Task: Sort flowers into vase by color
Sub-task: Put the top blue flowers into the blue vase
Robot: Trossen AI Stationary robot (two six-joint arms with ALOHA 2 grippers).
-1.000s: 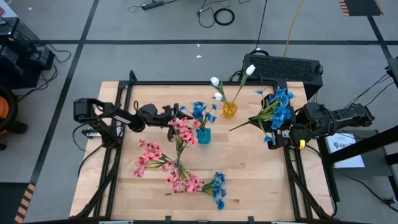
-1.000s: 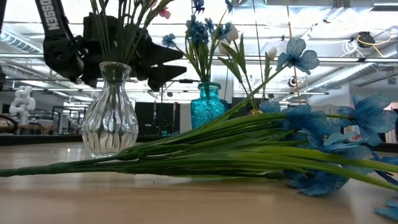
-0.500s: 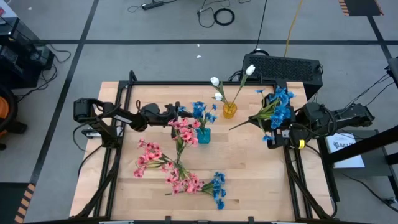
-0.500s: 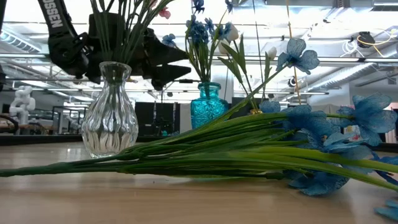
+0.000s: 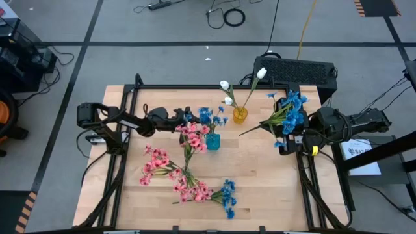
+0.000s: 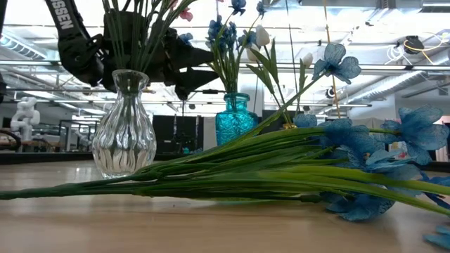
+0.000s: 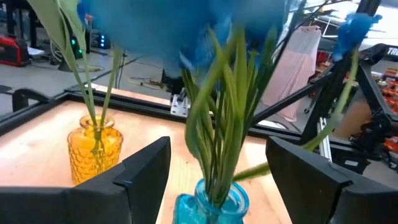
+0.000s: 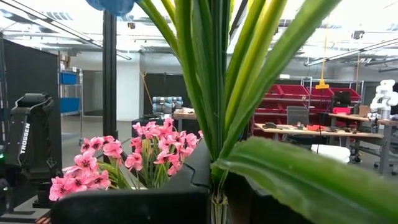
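Green stems [image 7: 217, 124] stand in a blue vase [image 7: 211, 208] between open jaws, beside an amber vase [image 7: 93, 152].

Teal vase [image 5: 212, 141] w/ textured glass, holds blue blossoms [image 5: 209, 117] on green stems. Amber-yellow vase [image 5: 240, 115], dimpled pattern, w/ white buds [image 5: 225, 85]. Clear ribbed glass vase [image 6: 124, 126] w/ pink blossoms [image 5: 193, 136]. Blue spray [image 5: 228, 194] on light wood table [image 5: 260, 175]. Blue spray [image 5: 292, 112] far right. Arms black.

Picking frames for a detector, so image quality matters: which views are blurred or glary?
Left wrist view: blue blossoms are a smear, while the amber vase stays sharp. Low view: bright ceiling lights silhouette the left hand. High view: evenly lit.
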